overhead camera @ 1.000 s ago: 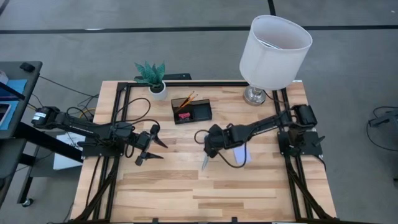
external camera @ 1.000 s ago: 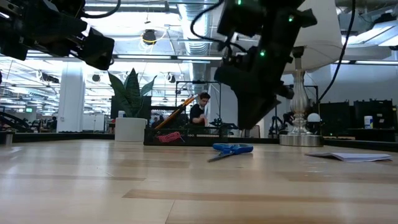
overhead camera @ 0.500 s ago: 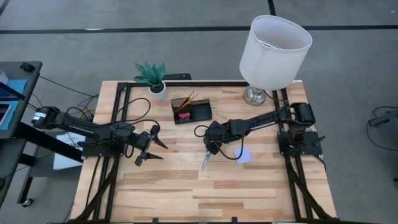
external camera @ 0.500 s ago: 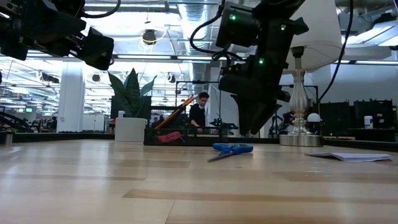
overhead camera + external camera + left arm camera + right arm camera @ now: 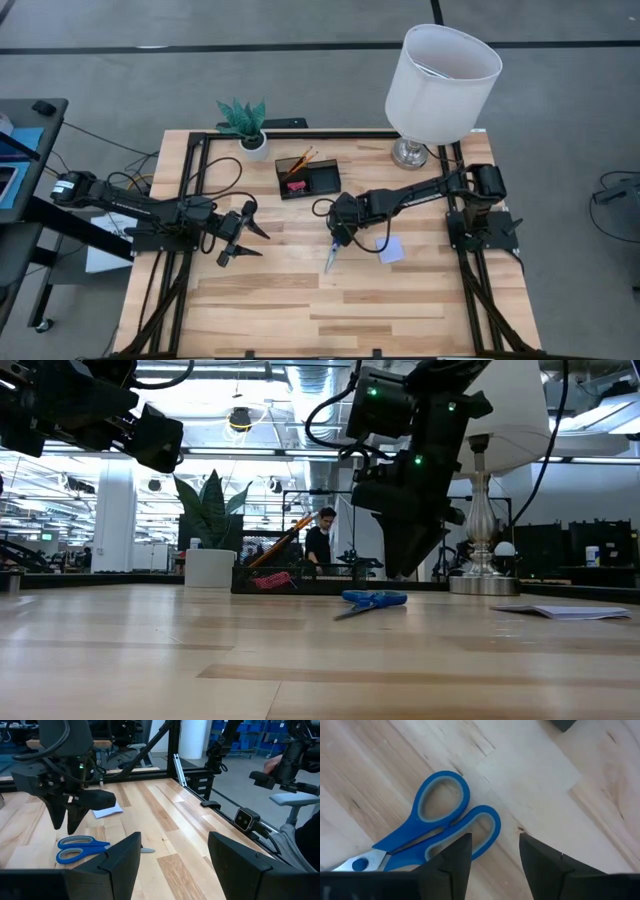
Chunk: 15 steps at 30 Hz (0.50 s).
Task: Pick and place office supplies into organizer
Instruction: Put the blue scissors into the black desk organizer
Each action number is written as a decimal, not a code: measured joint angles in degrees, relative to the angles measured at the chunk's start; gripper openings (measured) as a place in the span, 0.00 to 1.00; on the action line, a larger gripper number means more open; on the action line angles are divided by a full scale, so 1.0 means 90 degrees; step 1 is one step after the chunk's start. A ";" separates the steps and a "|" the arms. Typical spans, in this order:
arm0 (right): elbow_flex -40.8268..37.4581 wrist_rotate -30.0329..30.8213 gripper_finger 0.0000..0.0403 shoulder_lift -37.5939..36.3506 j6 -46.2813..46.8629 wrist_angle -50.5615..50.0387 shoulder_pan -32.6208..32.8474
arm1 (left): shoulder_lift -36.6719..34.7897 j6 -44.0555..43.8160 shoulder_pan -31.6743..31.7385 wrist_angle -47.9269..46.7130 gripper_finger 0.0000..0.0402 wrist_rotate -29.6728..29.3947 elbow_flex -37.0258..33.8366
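The blue-handled scissors [image 5: 329, 256] lie flat on the wood, also seen in the low view [image 5: 372, 599] and the left wrist view [image 5: 79, 849]. My right gripper [image 5: 338, 230] hangs open just above their handle loops [image 5: 445, 822], fingers pointing down, touching nothing [image 5: 405, 565]. The pale blue note pad [image 5: 390, 250] lies flat to the right of the scissors. The black organizer [image 5: 308, 178] stands farther back and holds two orange pencils [image 5: 300, 160] and a pink eraser [image 5: 296, 186]. My left gripper [image 5: 245, 232] waits open above the table's left part.
A white plant pot [image 5: 253, 143] stands at the far left and a lamp with a wide white shade [image 5: 442, 68] at the far right. A black frame rail [image 5: 300, 134] runs along the far edge. Bare wood stretches across the near half [image 5: 330, 310].
My right gripper has drawn back a little toward the far edge, off the scissors' blades and onto their handle end, and its arm has swung clear of the note pad. Over the last half second it has kept moving slightly. The scissors have not moved.
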 joint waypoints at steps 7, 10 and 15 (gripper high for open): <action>-0.0399 -0.0232 0.42 0.0000 0.0013 0.0519 0.0005 | 0.0000 -0.0009 0.0000 0.0001 0.56 -0.0001 0.0000; -0.0598 -0.0227 0.43 0.0002 0.0136 0.0688 0.0005 | 0.0000 -0.0010 -0.0001 0.0002 0.56 -0.0002 0.0000; -0.0828 -0.0230 0.44 0.0000 0.0190 0.0888 0.0005 | 0.0000 -0.0010 0.0001 0.0015 0.56 -0.0002 0.0000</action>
